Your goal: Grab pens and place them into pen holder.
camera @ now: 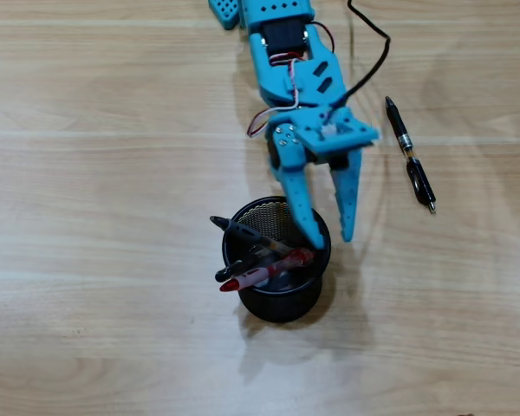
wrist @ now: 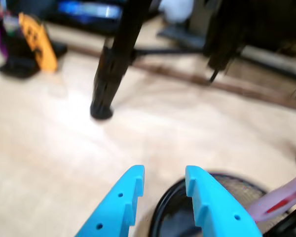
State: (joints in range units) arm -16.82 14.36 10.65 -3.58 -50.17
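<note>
The pen holder (camera: 282,303), a round black mesh cup, stands in the middle of the wooden table in the overhead view. Three pens lean out of it to the left: a red-and-clear one (camera: 262,275) and two black ones (camera: 238,230). Another black pen (camera: 409,154) lies flat on the table at the right. My blue gripper (camera: 331,239) hangs open and empty over the cup's right rim, one finger inside the rim line and one outside. The wrist view shows the open gripper (wrist: 165,172) above the cup's rim (wrist: 158,212), with the red pen (wrist: 281,200) at the right.
A black cable (camera: 373,52) curves beside the arm down to its wrist. In the wrist view a black stand leg (wrist: 111,69) and an orange object (wrist: 37,42) sit farther off on the table.
</note>
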